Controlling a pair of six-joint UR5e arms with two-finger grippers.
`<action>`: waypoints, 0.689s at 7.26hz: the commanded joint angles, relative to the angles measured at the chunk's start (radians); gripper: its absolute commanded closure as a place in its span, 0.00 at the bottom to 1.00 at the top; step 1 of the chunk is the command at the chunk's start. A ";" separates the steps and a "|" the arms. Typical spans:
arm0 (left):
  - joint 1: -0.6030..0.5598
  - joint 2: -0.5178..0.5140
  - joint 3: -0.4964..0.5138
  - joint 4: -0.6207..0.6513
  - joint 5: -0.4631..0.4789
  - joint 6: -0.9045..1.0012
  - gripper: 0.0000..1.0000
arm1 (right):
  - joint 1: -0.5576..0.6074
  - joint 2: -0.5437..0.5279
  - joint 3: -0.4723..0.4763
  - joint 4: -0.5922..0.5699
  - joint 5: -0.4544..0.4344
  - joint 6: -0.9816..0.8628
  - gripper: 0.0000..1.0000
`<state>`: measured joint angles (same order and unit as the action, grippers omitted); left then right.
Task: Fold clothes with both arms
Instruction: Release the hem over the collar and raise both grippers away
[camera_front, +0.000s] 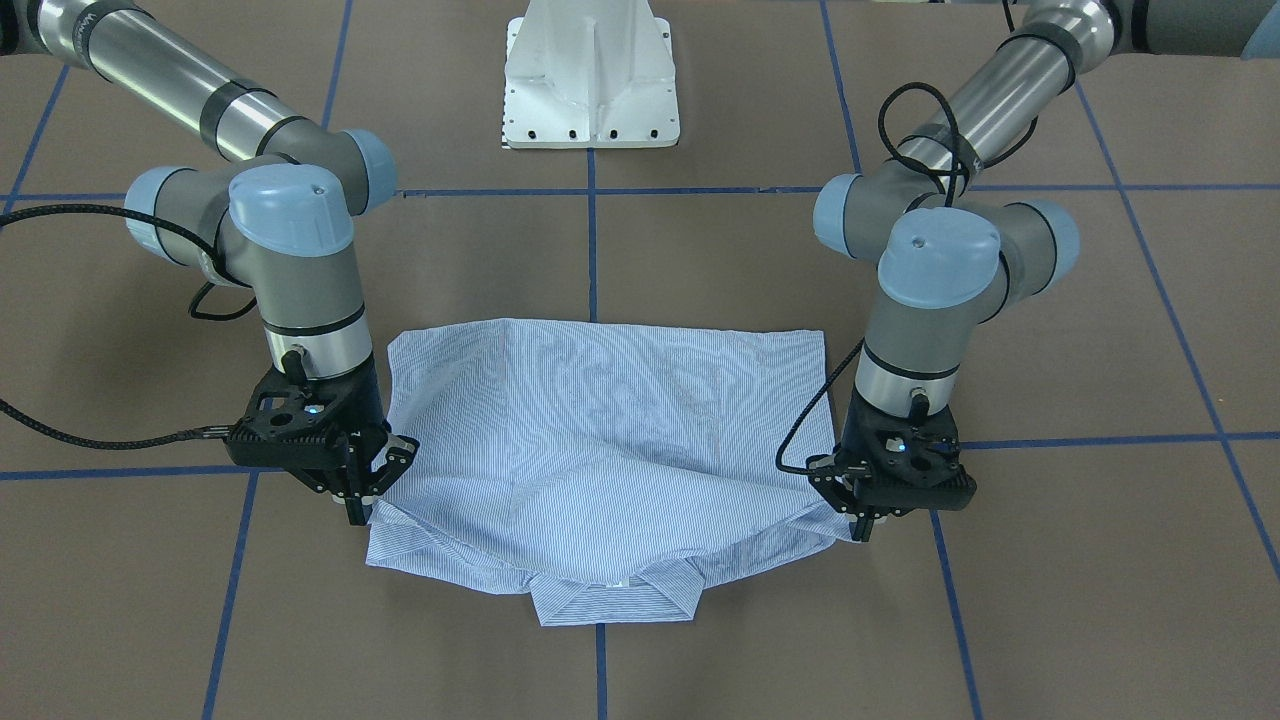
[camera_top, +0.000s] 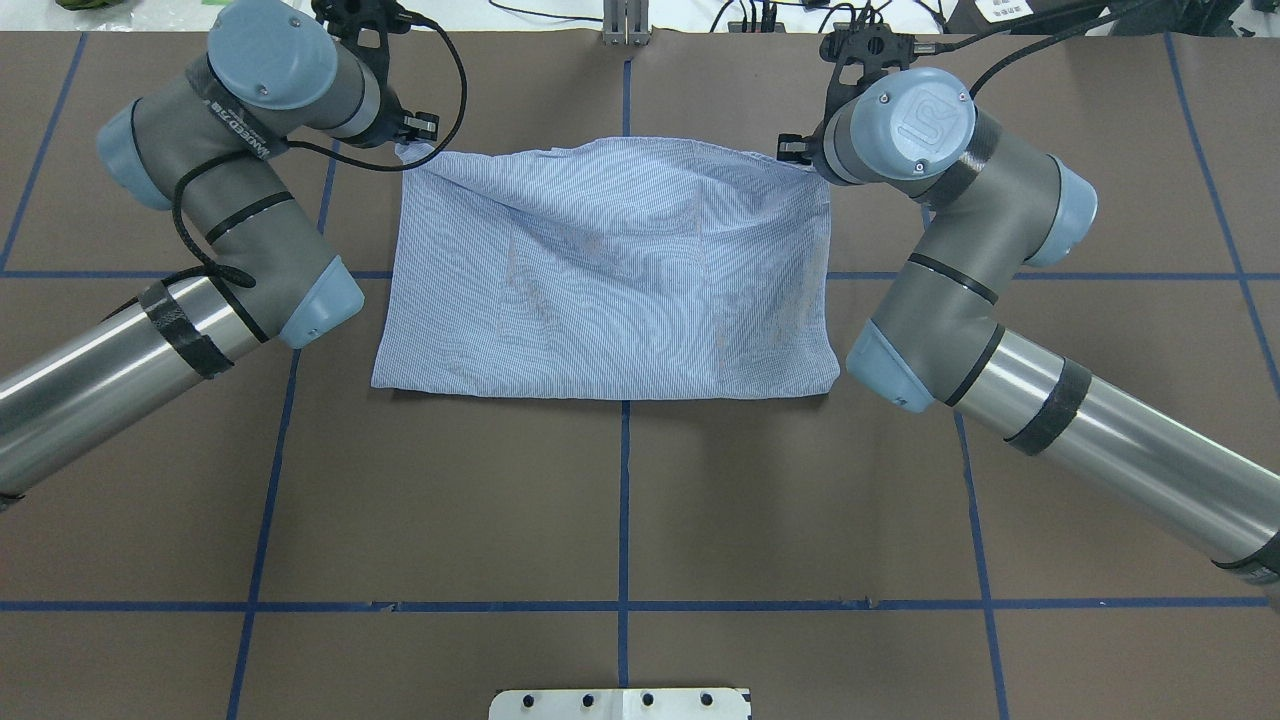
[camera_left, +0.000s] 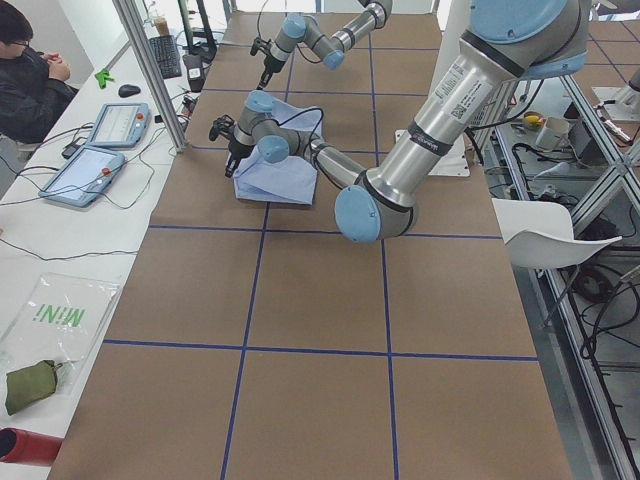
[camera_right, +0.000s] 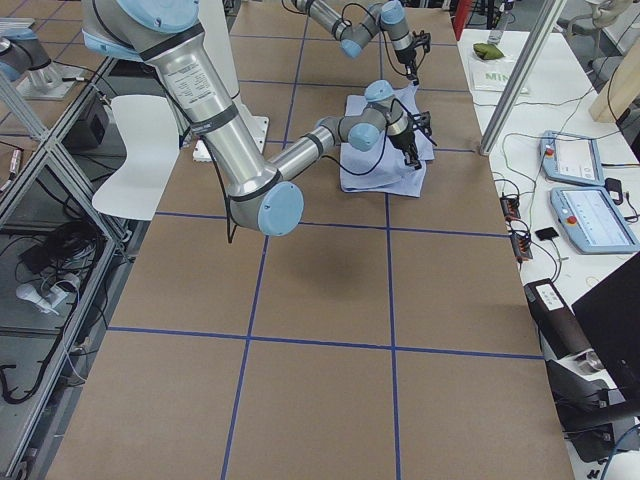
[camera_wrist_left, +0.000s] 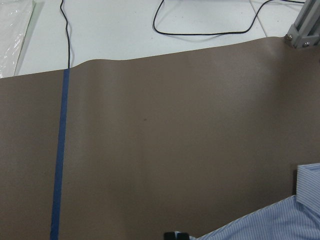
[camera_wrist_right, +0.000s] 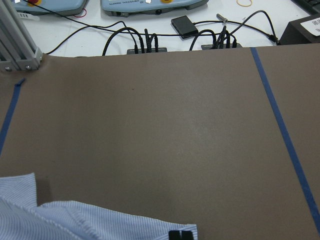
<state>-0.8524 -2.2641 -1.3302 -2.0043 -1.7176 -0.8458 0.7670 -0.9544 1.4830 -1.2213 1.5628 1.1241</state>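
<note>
The light blue striped shirt (camera_front: 600, 440) lies folded over on the brown table, its collar (camera_front: 615, 600) poking out at the edge far from the robot's base. It also shows in the overhead view (camera_top: 610, 270). My left gripper (camera_front: 862, 525) pinches the folded-over layer's corner on the front view's right. My right gripper (camera_front: 360, 512) pinches the opposite corner. Both point down, with the cloth sagging between them. In the left wrist view (camera_wrist_left: 175, 235) and the right wrist view (camera_wrist_right: 181, 234) the fingertips sit close together at the shirt's edge.
The white pedestal base (camera_front: 590, 80) stands at the robot's side. Blue tape lines (camera_top: 625, 500) cross the table. Beyond the far edge are an aluminium post (camera_top: 625, 20), cables and tablets (camera_left: 100, 150). A seated operator (camera_left: 30, 60) is at that side.
</note>
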 joint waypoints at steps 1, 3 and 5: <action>-0.002 0.000 0.009 -0.001 0.001 0.022 1.00 | 0.000 -0.007 -0.010 0.002 -0.001 -0.003 1.00; -0.002 0.001 0.008 -0.001 0.000 0.024 1.00 | 0.001 -0.020 -0.012 0.040 0.000 -0.014 1.00; -0.007 0.009 -0.003 -0.037 -0.004 0.022 0.00 | 0.000 -0.015 -0.012 0.057 -0.003 -0.012 0.09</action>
<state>-0.8562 -2.2609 -1.3262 -2.0145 -1.7194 -0.8228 0.7680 -0.9727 1.4715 -1.1733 1.5616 1.1128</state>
